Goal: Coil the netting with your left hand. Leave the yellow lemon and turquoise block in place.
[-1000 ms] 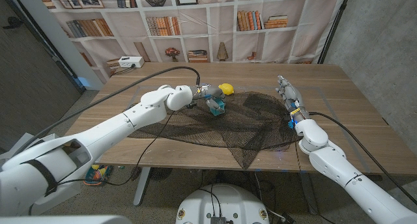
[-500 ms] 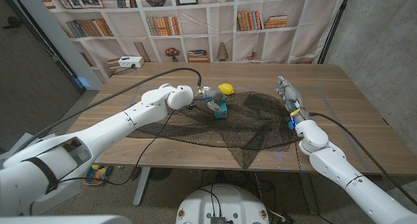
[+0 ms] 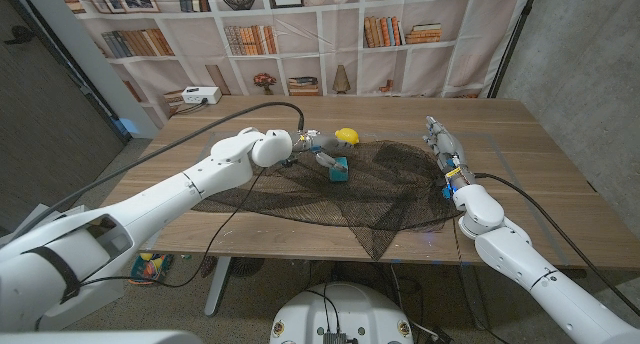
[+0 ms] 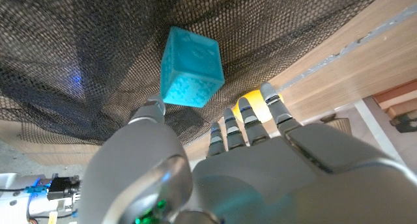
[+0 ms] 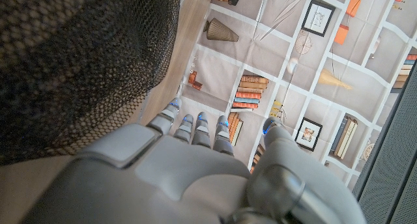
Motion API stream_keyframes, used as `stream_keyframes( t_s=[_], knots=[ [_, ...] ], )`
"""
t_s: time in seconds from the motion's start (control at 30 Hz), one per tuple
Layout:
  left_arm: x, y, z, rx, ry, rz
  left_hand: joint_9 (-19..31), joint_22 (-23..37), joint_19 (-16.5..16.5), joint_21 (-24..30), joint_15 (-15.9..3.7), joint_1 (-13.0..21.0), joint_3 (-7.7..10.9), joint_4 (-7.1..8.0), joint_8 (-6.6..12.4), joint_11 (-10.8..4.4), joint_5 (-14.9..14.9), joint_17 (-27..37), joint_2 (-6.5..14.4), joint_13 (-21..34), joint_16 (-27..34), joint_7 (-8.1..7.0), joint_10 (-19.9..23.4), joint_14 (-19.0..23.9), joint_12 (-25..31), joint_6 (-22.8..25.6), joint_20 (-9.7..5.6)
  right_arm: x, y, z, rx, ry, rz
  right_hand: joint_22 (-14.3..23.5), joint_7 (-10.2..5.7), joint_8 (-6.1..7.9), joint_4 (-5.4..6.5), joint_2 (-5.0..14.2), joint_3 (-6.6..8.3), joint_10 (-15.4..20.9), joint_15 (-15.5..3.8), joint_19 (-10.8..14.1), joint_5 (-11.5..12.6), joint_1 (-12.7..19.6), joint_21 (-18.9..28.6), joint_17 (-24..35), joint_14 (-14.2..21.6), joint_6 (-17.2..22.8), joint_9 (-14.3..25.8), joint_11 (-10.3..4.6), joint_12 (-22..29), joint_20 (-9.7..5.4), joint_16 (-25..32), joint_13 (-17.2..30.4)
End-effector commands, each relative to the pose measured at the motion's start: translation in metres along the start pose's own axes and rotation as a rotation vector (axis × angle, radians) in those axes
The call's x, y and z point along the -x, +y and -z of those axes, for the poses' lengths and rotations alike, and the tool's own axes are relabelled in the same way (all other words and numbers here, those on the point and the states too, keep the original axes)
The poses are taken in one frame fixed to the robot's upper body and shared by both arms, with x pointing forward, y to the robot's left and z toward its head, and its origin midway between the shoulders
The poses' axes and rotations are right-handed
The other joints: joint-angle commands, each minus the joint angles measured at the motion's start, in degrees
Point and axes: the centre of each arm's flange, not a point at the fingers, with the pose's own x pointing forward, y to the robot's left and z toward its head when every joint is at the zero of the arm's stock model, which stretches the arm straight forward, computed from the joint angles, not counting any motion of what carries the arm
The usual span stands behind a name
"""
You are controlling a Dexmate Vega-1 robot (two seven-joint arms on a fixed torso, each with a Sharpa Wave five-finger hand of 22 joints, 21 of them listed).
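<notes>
The netting (image 3: 340, 189) lies spread dark over the middle of the table (image 3: 540, 134), with a loose point hanging past the near edge at about 6 o'clock. The block (image 3: 338, 165) sits on the mesh near its far edge, and the lemon (image 3: 346, 136) lies just beyond it at about 1 o'clock from the block, at the netting's far rim. The left hand (image 3: 312, 142) reaches in over the netting's far left part, at about 10 o'clock from the block and 9 o'clock from the lemon. In the left wrist view the left hand (image 4: 221, 152) has its fingers (image 4: 242, 120) side by side and extended, the thumb apart from them, and nothing gripped; the block (image 4: 191, 66) shows just past the thumb tip on the netting (image 4: 78, 61), and a patch of the lemon (image 4: 253, 101) peeks from behind the fingers. Whether any fingertip touches the mesh cannot be told. The right hand (image 3: 443, 146) stands at the netting's right edge, at about 3 o'clock from the block, fingers straight and pointing away. In the right wrist view the right hand (image 5: 195, 165) holds nothing, its fingers (image 5: 195, 127) close together and slightly curled, with the netting (image 5: 71, 61) just beside them.
</notes>
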Motion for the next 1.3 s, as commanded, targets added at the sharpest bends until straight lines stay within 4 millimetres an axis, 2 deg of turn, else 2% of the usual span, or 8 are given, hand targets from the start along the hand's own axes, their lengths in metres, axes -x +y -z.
stream_keyframes(
  t_s=[0.03, 0.1, 0.13, 0.27, 0.4, 0.63, 1.03, 1.3],
  knots=[
    [0.027, 0.007, 0.005, 0.035, 0.14, -0.158, 0.1, 0.2, -0.8, -0.5, 0.12, -0.8, 0.19, 0.58, -0.17, 0.17, -0.1, 0.0, 0.2, -0.1, -0.1, -0.19, -0.7, -0.7, -0.4, -1.0, 0.22, 0.0, 0.002, -0.002, 0.008, 0.003, -0.005, 0.2, -0.21, -0.01, -0.31, 0.29, 0.32, 0.3, 0.42, 0.3, 0.0, 0.1, -0.2, 0.2, 0.1, 0.2, 0.2, 0.09, 0.0, 0.39, -0.1, 0.2],
    [0.031, 0.008, 0.006, 0.043, 0.216, -0.198, 0.1, 0.3, 0.7, -0.4, -0.29, -0.7, 1.09, 0.8, 0.45, 0.41, 0.0, -0.1, 2.5, -0.1, 0.9, 0.5, 0.2, 0.8, -0.1, -0.8, 0.63, 0.0, 0.001, -0.002, 0.008, 0.002, -0.006, 0.2, -0.22, -0.03, -0.29, 0.29, 0.31, 0.3, 0.39, 0.3, 0.0, 0.0, -0.2, 0.2, 0.2, 0.2, 0.2, 0.11, 0.0, 0.41, -0.1, 0.2],
    [0.033, 0.008, 0.007, 0.051, 0.252, -0.215, 0.1, 0.3, 1.6, -0.3, -0.59, -0.4, 1.55, 0.59, 1.0, -0.08, -0.1, -0.2, 3.3, -0.2, 1.3, 0.89, 1.1, 1.6, 0.2, 0.4, 0.55, 0.0, 0.001, -0.002, 0.008, 0.002, -0.008, 0.2, -0.22, -0.03, -0.31, 0.29, 0.32, 0.3, 0.4, 0.3, 0.0, 0.0, -0.2, 0.2, 0.2, 0.2, 0.2, 0.1, 0.0, 0.39, -0.1, 0.2],
    [0.04, 0.007, 0.011, 0.083, 0.373, -0.268, 0.1, 0.3, 4.0, -0.3, -1.12, 0.1, 2.39, -0.25, 1.7, 0.28, -0.4, -0.8, 4.5, -0.2, 2.1, 1.48, 3.9, 3.7, 1.1, 2.6, 0.67, -0.003, 0.001, -0.004, 0.014, 0.001, -0.021, 0.2, -0.24, -0.02, -0.31, 0.3, 0.33, 0.4, 0.43, 0.3, 0.1, 0.0, -0.2, 0.2, 0.2, 0.2, 0.2, 0.14, 0.0, 0.43, -0.1, 0.2],
    [0.047, 0.007, 0.017, 0.086, 0.494, -0.279, 0.1, 0.2, 5.2, -0.5, -1.82, 0.5, 3.1, -0.87, 2.03, -0.22, -0.6, -1.3, 5.3, -0.2, 2.5, 1.89, 5.4, 5.0, 1.5, 4.2, 0.88, -0.008, 0.0, -0.008, 0.021, -0.004, -0.033, 0.2, -0.29, -0.01, -0.33, 0.34, 0.36, 0.4, 0.44, 0.3, 0.1, 0.1, -0.2, 0.2, 0.2, 0.2, 0.2, 0.09, 0.0, 0.44, -0.1, 0.2],
    [0.06, 0.004, 0.034, 0.15, 0.628, -0.252, 0.1, 0.2, 6.0, -0.6, -1.92, 0.3, 3.22, -1.14, 2.24, 0.3, -0.8, -1.5, 5.3, -0.3, 2.6, 2.16, 6.2, 5.6, 1.7, 5.4, 0.66, -0.015, -0.005, -0.01, 0.026, -0.004, -0.048, 0.2, -0.26, -0.01, -0.35, 0.36, 0.37, 0.4, 0.46, 0.3, 0.1, 0.1, -0.2, 0.2, 0.3, 0.2, 0.2, 0.09, 0.0, 0.47, -0.1, 0.2],
    [0.081, 0.0, 0.045, 0.186, 0.809, -0.238, 0.1, 0.2, 5.5, -1.4, -1.27, -1.3, 2.06, -0.95, 1.52, 0.53, -1.1, -1.7, 3.9, -0.2, 2.2, 1.51, 4.9, 4.5, 1.1, 4.5, 0.62, -0.032, -0.01, -0.01, 0.026, -0.003, -0.087, 0.2, -0.23, -0.02, -0.37, 0.36, 0.37, 0.4, 0.39, 0.4, 0.0, 0.0, -0.2, 0.2, 0.3, 0.2, 0.2, 0.12, 0.0, 0.5, -0.1, 0.2],
    [0.095, -0.011, 0.052, 0.254, 0.954, -0.189, 0.1, 0.3, 5.3, -2.0, -0.78, -2.9, 1.1, -0.6, 1.01, 0.76, -1.1, -1.8, 3.0, -0.2, 1.9, 1.14, 3.7, 3.7, 0.5, 3.5, 1.06, -0.043, -0.015, -0.016, 0.04, -0.012, -0.111, 0.2, -0.26, -0.04, -0.38, 0.39, 0.39, 0.5, 0.4, 0.3, 0.0, 0.0, -0.2, 0.2, 0.3, 0.2, 0.2, 0.04, 0.0, 0.46, -0.1, 0.2]
  ],
)
